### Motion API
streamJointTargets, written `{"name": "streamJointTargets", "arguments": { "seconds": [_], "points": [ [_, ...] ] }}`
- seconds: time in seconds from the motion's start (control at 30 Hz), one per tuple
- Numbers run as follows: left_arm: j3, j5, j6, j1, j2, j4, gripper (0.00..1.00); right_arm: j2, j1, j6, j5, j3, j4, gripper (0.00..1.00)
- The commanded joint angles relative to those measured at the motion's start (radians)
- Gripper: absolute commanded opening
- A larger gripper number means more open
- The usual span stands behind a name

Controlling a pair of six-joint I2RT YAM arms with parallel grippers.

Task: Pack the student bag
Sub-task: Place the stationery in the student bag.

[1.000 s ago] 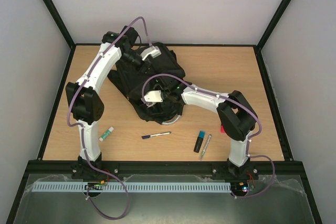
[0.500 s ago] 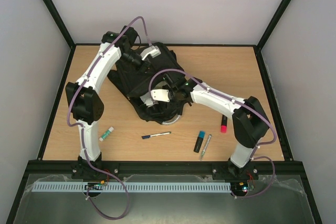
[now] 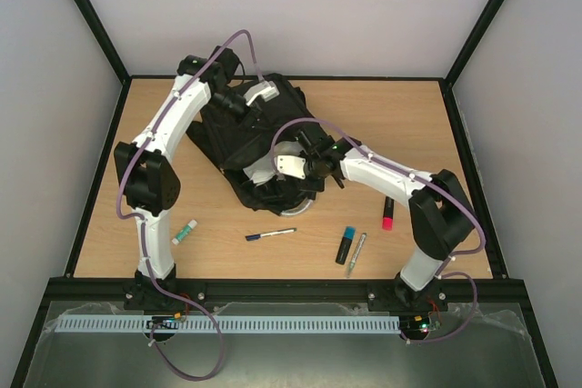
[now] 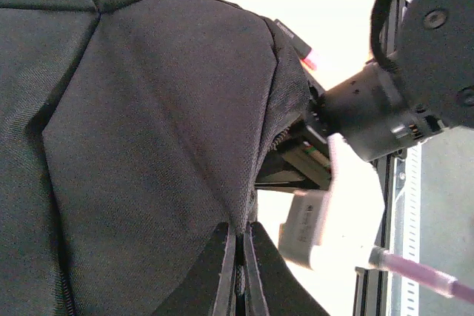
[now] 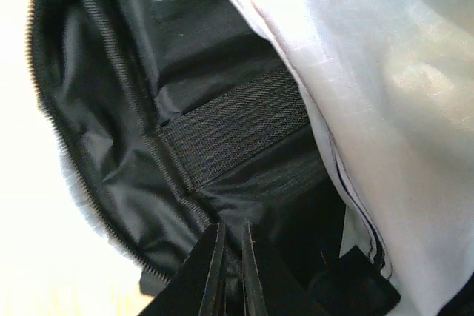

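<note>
Your left gripper sits over the middle of the student bag, its fingers closed to a thin slit on a fold of the black fabric. I judge that this grip lifts the cloth and braces the bag so its mouth stands open. The bag lies at the centre of the table, toward the far side, with its opening turned to the near right. Your right gripper is inside that mouth, just beside the zip edge. Its fingers are drawn close together, and I cannot tell whether any fabric is caught between them. The bag's own grey-white lining shows in the opening, left of your right gripper. Unpacked, along the near side, lie a glue stick, a pen, a blue highlighter, a silver pen and a pink highlighter. All are well apart from the bag, so most of the packing remains.
</note>
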Motion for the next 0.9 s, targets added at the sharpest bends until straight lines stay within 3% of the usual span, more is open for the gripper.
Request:
{"name": "streamJointTargets", "arguments": {
  "seconds": [0.0,0.23,0.4,0.6,0.77,0.87],
  "points": [
    [0.004,0.071,-0.002,0.005,-0.015,0.003,0.04,0.059,-0.002,0.063,0.062,-0.035,0.103,0.08],
    [0.002,0.072,0.0,0.006,-0.018,0.002,0.04,0.123,-0.002,0.069,0.269,-0.122,0.586,0.04],
    [0.002,0.079,-0.002,0.013,-0.024,-0.003,0.04,0.271,-0.001,0.043,0.375,-0.057,0.874,0.01],
    [0.013,0.075,-0.011,0.022,-0.032,-0.003,0.04,0.401,0.01,0.041,0.432,0.068,0.91,0.01],
    [0.007,0.061,-0.017,0.022,-0.032,0.007,0.04,0.291,0.01,0.133,0.353,0.048,0.722,0.04],
    [0.001,0.058,-0.018,0.022,-0.031,0.012,0.04,0.201,0.009,0.189,0.258,0.025,0.583,0.13]
  ]
}}
